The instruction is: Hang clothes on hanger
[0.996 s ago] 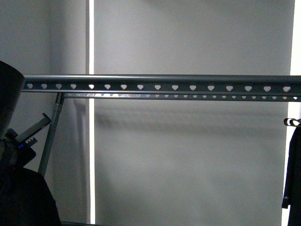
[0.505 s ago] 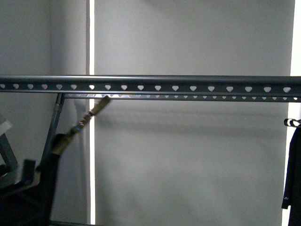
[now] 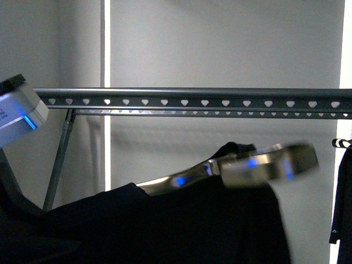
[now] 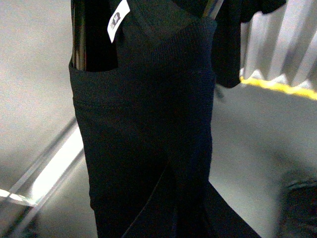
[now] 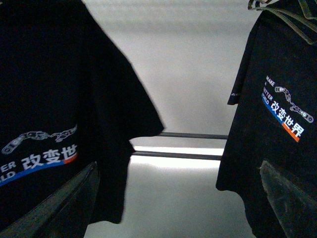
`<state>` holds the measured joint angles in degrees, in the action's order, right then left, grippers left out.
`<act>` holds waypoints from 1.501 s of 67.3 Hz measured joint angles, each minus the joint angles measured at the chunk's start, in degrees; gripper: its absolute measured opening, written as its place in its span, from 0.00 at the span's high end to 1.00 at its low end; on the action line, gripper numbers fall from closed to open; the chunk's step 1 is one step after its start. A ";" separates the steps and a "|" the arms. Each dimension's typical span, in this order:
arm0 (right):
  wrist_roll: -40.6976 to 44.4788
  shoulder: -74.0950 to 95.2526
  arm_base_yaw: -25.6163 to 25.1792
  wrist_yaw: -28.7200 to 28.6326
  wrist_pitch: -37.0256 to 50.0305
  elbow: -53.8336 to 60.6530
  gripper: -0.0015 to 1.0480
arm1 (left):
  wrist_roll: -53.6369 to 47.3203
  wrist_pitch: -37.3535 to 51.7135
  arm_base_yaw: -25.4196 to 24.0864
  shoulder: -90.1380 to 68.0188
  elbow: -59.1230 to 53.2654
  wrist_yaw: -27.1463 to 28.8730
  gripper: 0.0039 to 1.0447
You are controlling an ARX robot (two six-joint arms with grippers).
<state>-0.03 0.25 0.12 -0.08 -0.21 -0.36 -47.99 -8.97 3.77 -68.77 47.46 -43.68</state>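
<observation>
The clothes (image 3: pixel 165 220), a black T-shirt on a shiny wire hanger (image 3: pixel 264 162), hang tilted below the hanger (image 3: pixel 203 100), the dark grey rail with heart-shaped holes. The wire hook is blurred and lies under the rail, not on it. My left gripper is shut on the clothes. In the left wrist view the black cloth (image 4: pixel 148 124) with its white neck label (image 4: pixel 118 20) covers the jaws. My right gripper (image 5: pixel 173 208) is open and empty, with one finger (image 5: pixel 54 203) beside the shirt's printed part (image 5: pixel 44 163).
Another black garment (image 3: pixel 344 209) hangs at the rail's far right on a black-and-white hook (image 3: pixel 341 143); it also shows in the right wrist view (image 5: pixel 277 124). A grey rack leg (image 3: pixel 59 159) slants down at the left. My left arm's white wrist block (image 3: pixel 16 113) is beside the rail's left end.
The shirt and its wire hanger have swung up and to the right into view under the rail. My left arm has risen at the left edge.
</observation>
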 joint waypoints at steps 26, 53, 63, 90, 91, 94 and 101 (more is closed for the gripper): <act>0.00 0.00 0.00 0.00 0.00 0.00 0.07 | -38.27 9.57 3.58 -12.33 10.49 6.67 0.96; 0.00 0.00 0.00 0.00 0.00 0.00 0.07 | -49.16 9.77 6.01 -14.19 12.81 9.03 0.96; 0.00 0.00 0.00 0.00 0.00 0.00 0.07 | -49.35 9.77 6.01 -14.19 12.81 9.05 0.96; 30.73 37.68 -26.93 -48.65 25.03 -14.29 0.07 | -49.57 9.79 5.99 -14.23 12.83 9.03 0.96; 33.22 39.56 -26.84 -50.12 28.61 -14.47 0.07 | -49.57 9.79 5.99 -14.23 12.83 9.03 0.96; 41.57 45.29 -26.49 -55.10 39.32 -15.23 0.07 | -49.59 9.79 6.08 -14.25 12.83 9.01 0.96; 60.87 55.19 -24.83 -64.61 47.17 -20.26 0.07 | -49.64 9.79 6.12 -14.27 12.83 9.03 0.96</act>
<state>60.84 55.44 -24.71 -64.69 46.96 -20.62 -97.62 0.82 9.89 -83.05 60.29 -34.65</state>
